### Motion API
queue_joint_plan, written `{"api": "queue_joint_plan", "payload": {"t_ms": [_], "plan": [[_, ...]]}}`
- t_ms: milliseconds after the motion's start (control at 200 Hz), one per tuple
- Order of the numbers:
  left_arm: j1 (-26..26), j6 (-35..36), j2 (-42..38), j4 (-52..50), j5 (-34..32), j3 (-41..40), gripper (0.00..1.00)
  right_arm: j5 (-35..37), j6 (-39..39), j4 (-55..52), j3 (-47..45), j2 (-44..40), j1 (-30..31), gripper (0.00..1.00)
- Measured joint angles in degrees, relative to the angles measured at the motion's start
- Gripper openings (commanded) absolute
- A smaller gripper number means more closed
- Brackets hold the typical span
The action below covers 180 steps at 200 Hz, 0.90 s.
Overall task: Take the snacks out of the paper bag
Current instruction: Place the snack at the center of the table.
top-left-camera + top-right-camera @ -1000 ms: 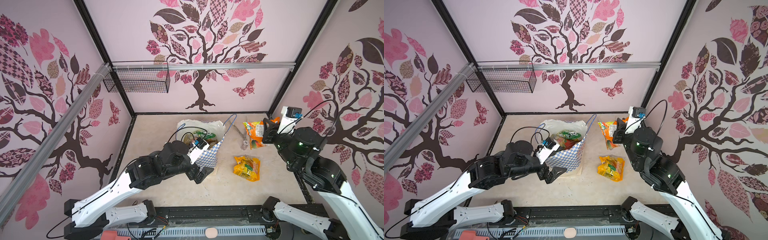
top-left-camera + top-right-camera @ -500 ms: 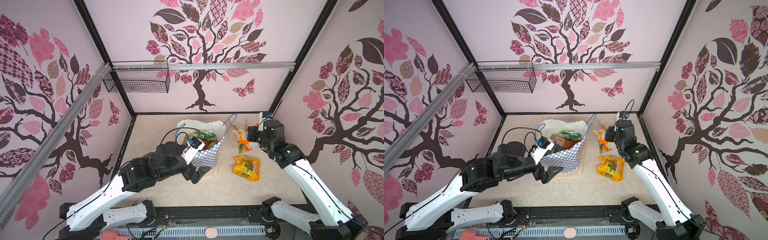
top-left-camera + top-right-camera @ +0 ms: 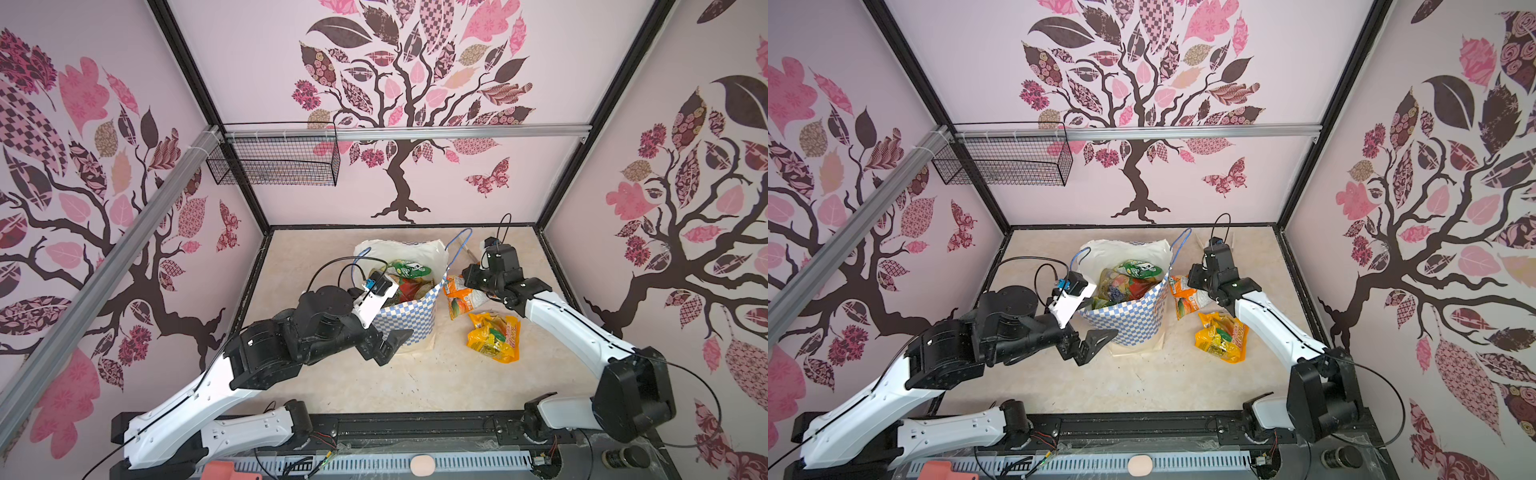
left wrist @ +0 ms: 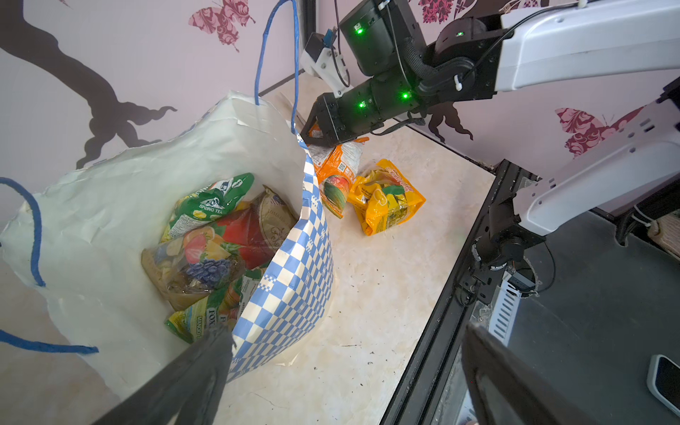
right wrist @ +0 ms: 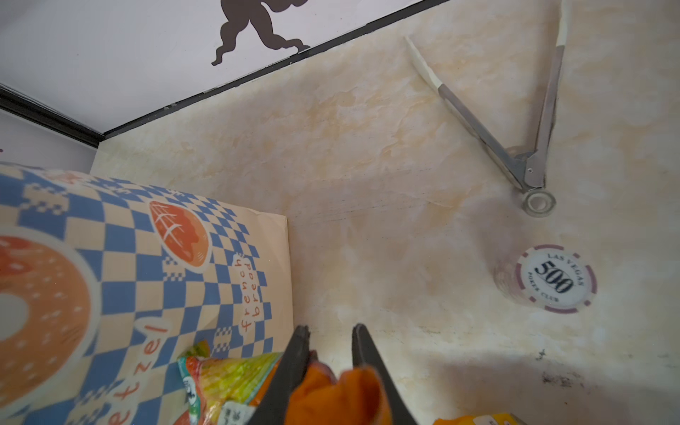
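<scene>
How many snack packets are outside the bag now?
2. An orange packet pinched in the right gripper beside the paper bag; a yellow packet lying on the table near it. Arm could hide more.

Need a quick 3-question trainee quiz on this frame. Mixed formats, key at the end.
1. True or false: the left end effector is shut on the paper bag.
2. What does the right end effector grip? A) metal tongs B) orange packet C) poker chip
3. How many packets are outside the bag?
Key: 1. False; its jaws stand wide open beside the bag. 2. B. 3. Two: the orange packet and the yellow packet lying on the table.
</scene>
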Motion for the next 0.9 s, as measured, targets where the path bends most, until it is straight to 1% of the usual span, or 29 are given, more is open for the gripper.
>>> {"api": "queue_joint_plan", "payload": {"t_ms": [330,390,500,555,660,745,900], "plan": [[0.0,-0.02,0.17,-0.42,-0.83,0.0,0.99,-3.13,1.53,4.44,-0.02,12.81,-0.13,0.0],[0.0,-0.04,0.17,-0.5,-1.09,0.0,0.99,-3.61,1.81,4.76,-0.02,14.36,-0.13,0.02],[0.0,-0.13,0.17,-0.74,-1.46,0.0,0.99,-4.31,2.1,5.49,-0.02,16.37,-0.13,0.18],[0.0,-0.22,0.17,-0.79,-1.53,0.0,0.99,-4.44,2.14,5.51,-0.02,16.96,-0.11,0.29],[0.0,-0.24,0.17,-0.87,-1.62,0.0,0.99,-4.59,2.47,5.33,0.0,17.18,-0.11,0.39],[0.0,-0.24,0.17,-0.9,-1.73,0.0,0.99,-4.52,2.73,4.61,0.35,17.16,-0.11,0.5],[0.0,-0.24,0.17,-0.9,-2.03,0.0,0.99,-3.45,2.99,1.64,0.72,15.98,-0.04,0.66]]}}
